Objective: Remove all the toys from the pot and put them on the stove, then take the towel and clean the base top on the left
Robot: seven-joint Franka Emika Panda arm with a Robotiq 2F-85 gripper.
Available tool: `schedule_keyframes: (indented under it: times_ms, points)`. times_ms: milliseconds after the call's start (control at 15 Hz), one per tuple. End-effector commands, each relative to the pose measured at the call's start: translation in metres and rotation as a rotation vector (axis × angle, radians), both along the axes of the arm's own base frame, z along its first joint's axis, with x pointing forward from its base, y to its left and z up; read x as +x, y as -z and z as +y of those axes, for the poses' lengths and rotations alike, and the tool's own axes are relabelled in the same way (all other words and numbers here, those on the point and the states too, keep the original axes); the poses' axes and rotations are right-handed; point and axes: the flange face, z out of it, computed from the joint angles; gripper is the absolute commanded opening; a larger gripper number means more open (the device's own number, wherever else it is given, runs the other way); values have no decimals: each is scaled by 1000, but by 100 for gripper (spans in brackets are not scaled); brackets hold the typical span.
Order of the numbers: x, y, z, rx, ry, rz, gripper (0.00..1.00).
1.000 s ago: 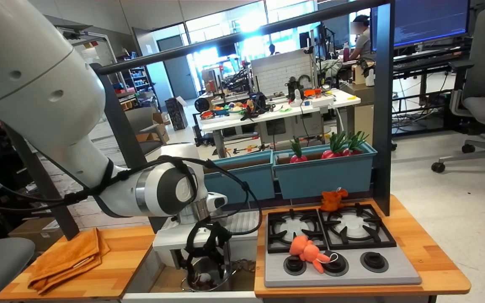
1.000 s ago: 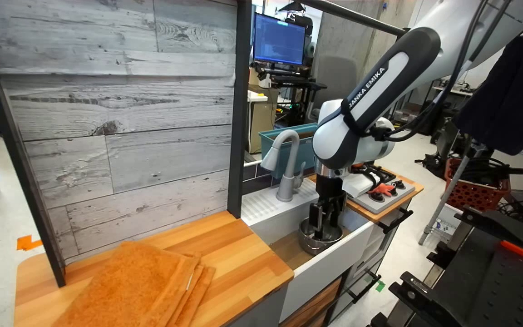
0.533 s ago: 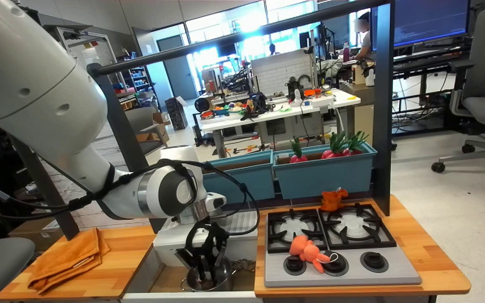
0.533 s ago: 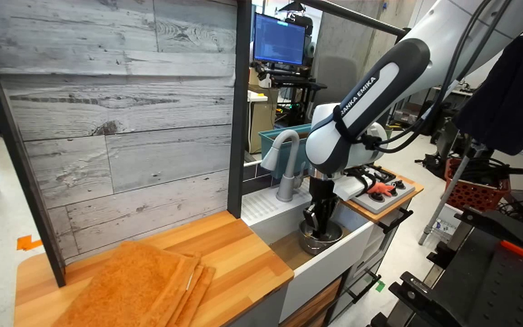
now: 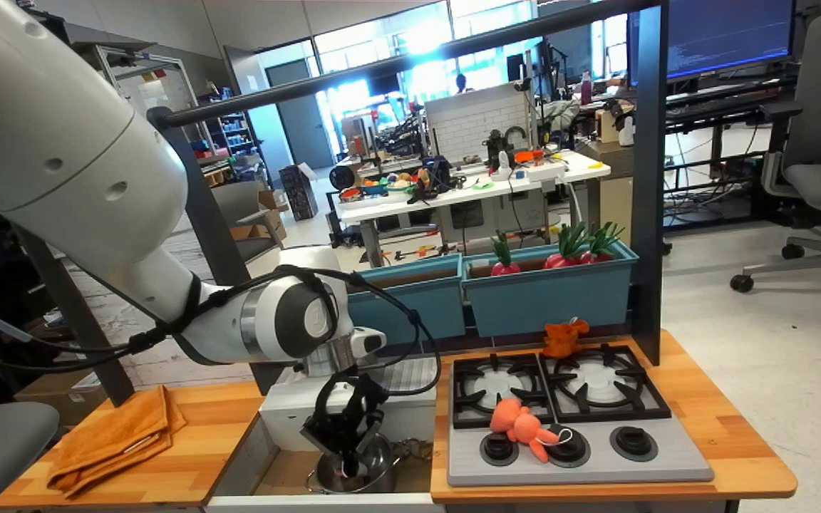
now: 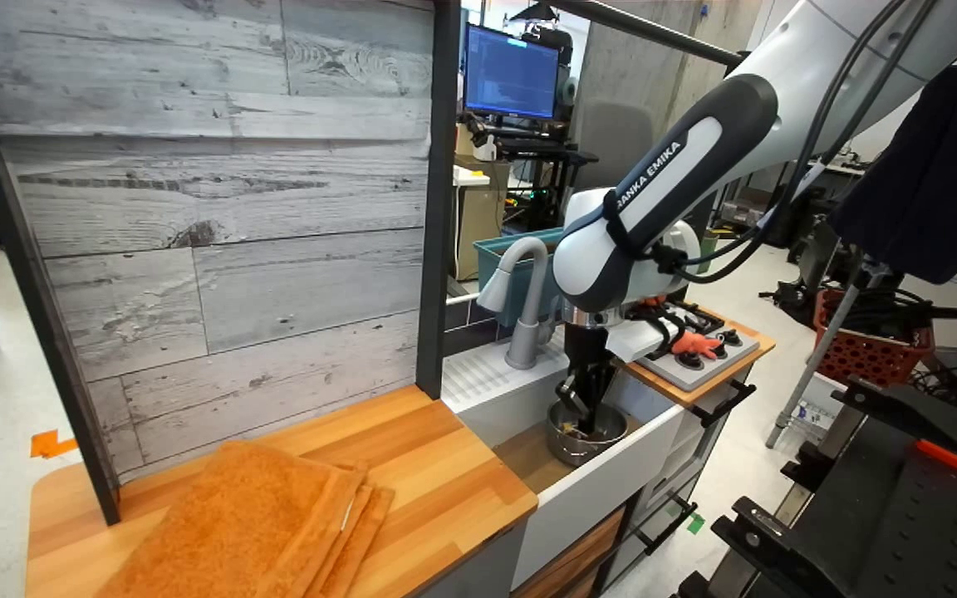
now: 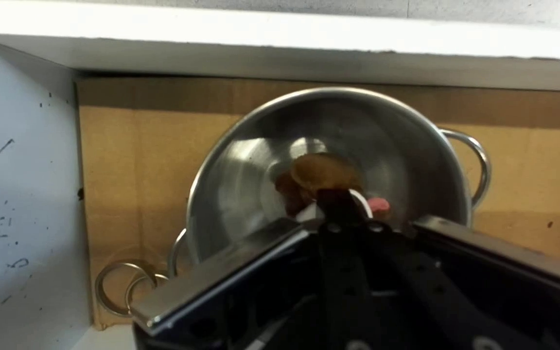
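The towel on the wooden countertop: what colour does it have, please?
The towel is orange; it shows best in an exterior view.

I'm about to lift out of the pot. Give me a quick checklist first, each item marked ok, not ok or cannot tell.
1. Jaws shut: ok, closed with their tips down in the pot.
2. Toy caught between them: cannot tell; a whitish piece shows at the tips, but any contact is hidden.
3. Pot upright in the sink: ok.
4. Pot emptied: not ok; a brownish piece and a pink piece show inside.
5. Two toys on the stove: ok; the coral toy lies toward its front, the orange toy at its back edge.
6. Towel ready on the base top: ok, folded there.
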Motion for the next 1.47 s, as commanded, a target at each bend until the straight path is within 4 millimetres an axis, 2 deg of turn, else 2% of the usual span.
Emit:
schedule_keyframes:
  times_ms: [0,200,467,800,1000,1067,1200,1400]
  points:
    - [-4,-22,-7,5,-13,-12,0]
    - [-12,-59,-16,9,-43,-89,0]
    - [-19,-121,-45,35,-60,-239,0]
    - [-31,-210,-102,70,65,-366,0]
    - [-20,-250,-142,91,224,-441,0]
    - [-11,-257,-157,86,295,-473,0]
    - [9,-256,-183,46,408,-486,0]
    - [30,-235,-208,-30,536,-467,0]
